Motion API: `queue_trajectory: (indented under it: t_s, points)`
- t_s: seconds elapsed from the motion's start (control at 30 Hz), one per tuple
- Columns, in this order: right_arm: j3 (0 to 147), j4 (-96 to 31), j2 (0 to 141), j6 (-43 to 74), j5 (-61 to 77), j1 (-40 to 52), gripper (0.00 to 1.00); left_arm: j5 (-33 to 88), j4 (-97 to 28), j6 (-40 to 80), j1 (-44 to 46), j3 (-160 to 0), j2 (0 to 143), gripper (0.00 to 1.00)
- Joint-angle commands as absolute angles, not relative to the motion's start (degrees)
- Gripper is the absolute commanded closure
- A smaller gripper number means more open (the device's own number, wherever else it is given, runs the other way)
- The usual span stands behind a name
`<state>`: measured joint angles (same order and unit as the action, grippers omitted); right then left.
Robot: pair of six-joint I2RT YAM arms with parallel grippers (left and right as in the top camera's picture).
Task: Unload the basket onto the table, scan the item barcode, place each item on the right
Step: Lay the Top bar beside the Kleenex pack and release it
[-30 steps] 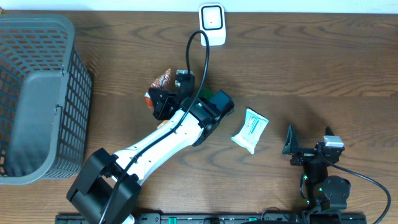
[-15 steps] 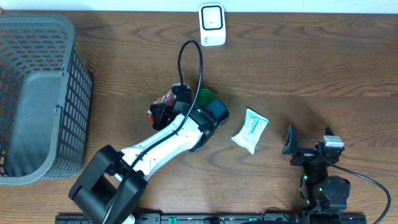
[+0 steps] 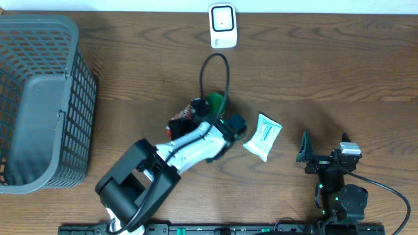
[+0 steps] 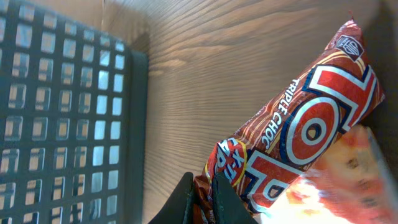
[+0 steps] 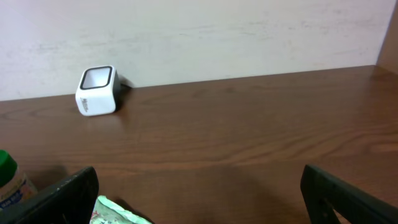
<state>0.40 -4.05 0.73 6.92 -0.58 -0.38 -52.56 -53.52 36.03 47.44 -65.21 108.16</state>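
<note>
Most of the snack packet (image 3: 181, 121) hides under the left arm (image 3: 196, 140), slanting diagonally, with the left pincer (image 4: 204, 194) clamping it; the right pincer (image 5: 199, 199) gapes empty.

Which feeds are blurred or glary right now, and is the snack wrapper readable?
Left wrist: red wrapper print sharp, but an orange patch at lower right is out of focus. Overhead: evenly lit, but the moving left arm is blurred. Right wrist: scanner clear, no glare.

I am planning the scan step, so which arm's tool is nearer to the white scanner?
Left. The left tool, shut on the snack pack, is mid-table, slightly left of the scanner; the right tool, open, sits farther away, to its right.
</note>
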Motion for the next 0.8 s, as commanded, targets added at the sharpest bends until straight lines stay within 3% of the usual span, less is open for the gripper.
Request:
queue_trajectory:
  t_s: [0.0,0.07,0.13,0.2,0.33,0.53,0.77]
  points:
    - [0.32,-4.29,0.54,6.35,-0.32,0.05,0.01,-51.66,-53.45,36.53,52.69,-64.62,108.22,0.92]
    - [0.32,-4.29,0.54,6.35,-0.32,0.05,0.01,-51.66,-53.12,36.56,55.05,-64.62,108.22,0.85]
    - [0.32,-4.29,0.54,6.35,-0.32,0.05,0.01,-51.66,-52.69,36.62,56.95,-64.62,108.22,0.61]
    - [0.32,-4.29,0.54,6.35,-0.32,0.05,0.01,-51.66,-52.14,37.32,58.08,-64.62,108.22,0.3]
    - [0.32,-4.29,0.54,6.35,-0.32,0.05,0.01,-51.7,-52.66,38.92,58.08,-64.69,107.94,0.07]
    - [0.32,-4.29,0.54,6.35,-0.32,0.05,0.01,-53.67,-54.87,38.87,58.04,-66.57,102.1,0.03]
    - [0.32,-4.29,0.54,6.37,-0.32,0.05,0.01,-56.64,-53.52,36.67,53.78,-67.24,82.72,0.02]
